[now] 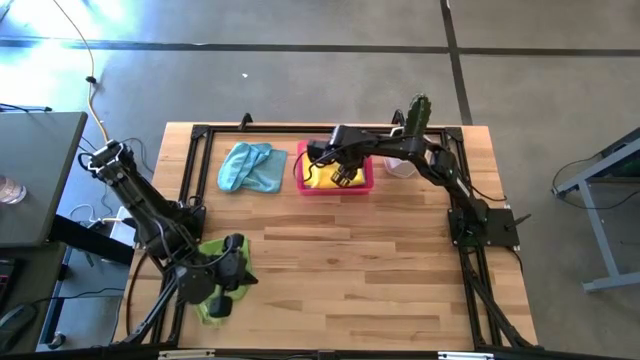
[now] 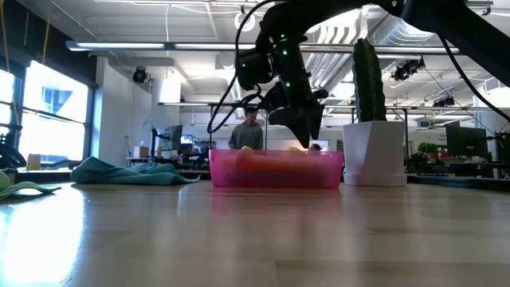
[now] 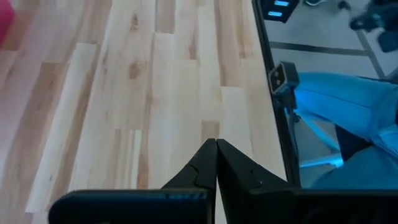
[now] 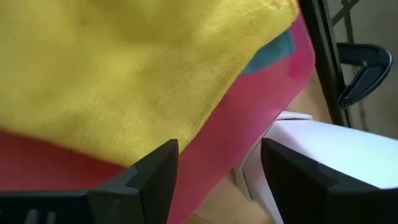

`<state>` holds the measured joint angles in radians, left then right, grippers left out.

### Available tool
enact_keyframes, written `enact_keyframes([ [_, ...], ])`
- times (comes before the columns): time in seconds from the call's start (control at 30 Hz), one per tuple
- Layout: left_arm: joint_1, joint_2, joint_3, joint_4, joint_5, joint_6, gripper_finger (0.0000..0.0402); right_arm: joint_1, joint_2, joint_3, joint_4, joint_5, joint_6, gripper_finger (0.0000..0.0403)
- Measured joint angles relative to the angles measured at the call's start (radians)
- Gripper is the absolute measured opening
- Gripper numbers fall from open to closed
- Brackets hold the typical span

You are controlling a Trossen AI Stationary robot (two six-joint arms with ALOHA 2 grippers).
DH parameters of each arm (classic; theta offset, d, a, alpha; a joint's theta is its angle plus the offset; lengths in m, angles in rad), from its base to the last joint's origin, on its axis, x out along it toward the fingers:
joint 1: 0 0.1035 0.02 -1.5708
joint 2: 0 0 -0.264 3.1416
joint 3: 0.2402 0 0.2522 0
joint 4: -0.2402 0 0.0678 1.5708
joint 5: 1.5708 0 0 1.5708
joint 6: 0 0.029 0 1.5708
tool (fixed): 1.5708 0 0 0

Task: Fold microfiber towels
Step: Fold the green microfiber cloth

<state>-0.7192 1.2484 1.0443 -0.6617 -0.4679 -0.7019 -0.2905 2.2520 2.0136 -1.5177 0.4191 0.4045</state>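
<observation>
Left hand (image 1: 232, 262): closed, empty, moving over green towel (image 1: 215, 303), well left of pink tray (image 1: 366, 184). Blue towel (image 1: 252, 166): crumpled, just left of tray. Yellow towel (image 4: 124, 74): inside tray, apparently deposited folded. Right hand (image 1: 347, 176): part open, empty, above it.

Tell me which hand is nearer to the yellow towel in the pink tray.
The right hand: it hovers open directly over the yellow towel in the pink tray. The left hand is shut at the table's near left corner, far from it, above a green towel.
</observation>
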Motion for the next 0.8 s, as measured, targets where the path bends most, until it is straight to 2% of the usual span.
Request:
enact_keyframes([
  [0.1, 0.015, 0.0, 0.0, 0.0, -0.02, 0.027, 0.0, 0.017, 0.0, 0.0, -0.028, 0.007, -0.03, 0.022],
  [0.27, 0.049, 0.0, 0.0, 0.0, -0.049, 0.044, 0.0, 0.042, 0.0, 0.0, -0.053, 0.101, -0.047, 0.0216],
  [0.57, 0.113, 0.0, 0.0, 0.0, -0.044, 0.042, 0.0, 0.044, 0.0, 0.0, -0.036, 0.089, -0.073, 0.0216],
  [0.8, 0.118, 0.0, 0.0, 0.0, -0.041, 0.04, 0.0, 0.061, -0.016, 0.0, 0.114, 0.085, -0.152, 0.0216],
])
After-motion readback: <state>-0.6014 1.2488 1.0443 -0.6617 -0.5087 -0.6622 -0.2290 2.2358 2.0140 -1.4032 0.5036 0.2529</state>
